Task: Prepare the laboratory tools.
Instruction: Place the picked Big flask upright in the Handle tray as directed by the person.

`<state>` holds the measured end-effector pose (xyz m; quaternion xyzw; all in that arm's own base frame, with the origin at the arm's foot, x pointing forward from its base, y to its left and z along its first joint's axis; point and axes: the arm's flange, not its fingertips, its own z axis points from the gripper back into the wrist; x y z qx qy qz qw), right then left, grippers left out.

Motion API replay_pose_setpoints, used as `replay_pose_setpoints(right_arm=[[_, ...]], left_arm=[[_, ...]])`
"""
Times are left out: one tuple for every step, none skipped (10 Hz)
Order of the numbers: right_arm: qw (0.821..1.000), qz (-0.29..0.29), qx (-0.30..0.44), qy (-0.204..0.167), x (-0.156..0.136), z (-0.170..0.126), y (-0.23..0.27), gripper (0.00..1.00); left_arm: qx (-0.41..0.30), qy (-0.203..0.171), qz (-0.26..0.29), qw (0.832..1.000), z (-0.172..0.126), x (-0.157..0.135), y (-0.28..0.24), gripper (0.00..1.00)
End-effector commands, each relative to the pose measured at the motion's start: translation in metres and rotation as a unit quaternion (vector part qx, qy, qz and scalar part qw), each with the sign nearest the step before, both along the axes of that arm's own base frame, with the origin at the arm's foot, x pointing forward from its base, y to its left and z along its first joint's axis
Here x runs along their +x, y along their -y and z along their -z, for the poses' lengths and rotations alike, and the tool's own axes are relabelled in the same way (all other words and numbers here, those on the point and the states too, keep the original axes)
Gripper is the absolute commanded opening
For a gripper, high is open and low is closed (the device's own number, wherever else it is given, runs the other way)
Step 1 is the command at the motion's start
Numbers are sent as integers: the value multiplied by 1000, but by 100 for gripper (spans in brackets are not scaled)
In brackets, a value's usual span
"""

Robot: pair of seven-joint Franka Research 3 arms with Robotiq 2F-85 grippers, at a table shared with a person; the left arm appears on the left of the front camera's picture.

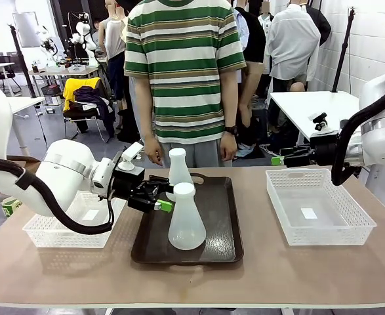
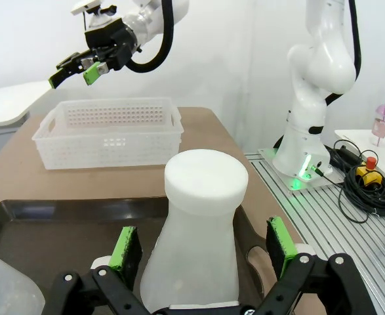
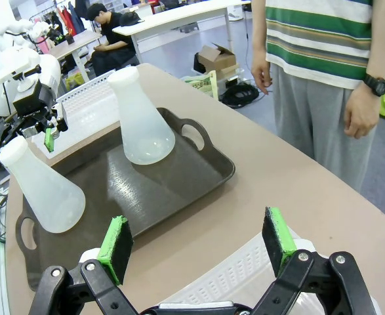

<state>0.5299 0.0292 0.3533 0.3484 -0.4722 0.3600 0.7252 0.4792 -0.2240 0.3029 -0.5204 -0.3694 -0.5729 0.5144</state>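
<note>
green-padded left jaws stand wide open, one pad each side of the near flask, not clamped on it as far as the wrist view shows; gap visible on both sides. in the front view the left gripper sits low over the tray's left part, pointing toward the two flasks, arm coming in level from the left, wrist roughly horizontal. right jaws also wide open, nothing between them, hovering above the right basket; in the front view the right gripper is held up above the surface near the far edge, arm bent in from the right.

counts: two flasks, two baskets, one tray, two arms, one person. flasks are frosted translucent white, cone-shaped, wide base, narrow round neck, both upright on the tray: near flask just beside the left jaws, far flask behind it toward the person. tray is dark brown, rectangular, smooth, raised rim, cut-out handles at its ends, centre of the tan surface. left basket and right basket are white plastic lattice, rectangular, either side of the tray, each with a small white label inside. person in green striped shirt stands at the far side, hands hanging down, watch on one wrist.
</note>
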Motion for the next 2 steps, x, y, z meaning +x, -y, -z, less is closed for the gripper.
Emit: replay_pose_setpoints(right_arm=[[1000,0,0,-1,0,1,0,100],[1000,0,0,-1,0,1,0,100]], left_arm=[[-3,2,3,1000,-1,1,1,100],[-3,2,3,1000,-1,1,1,100]])
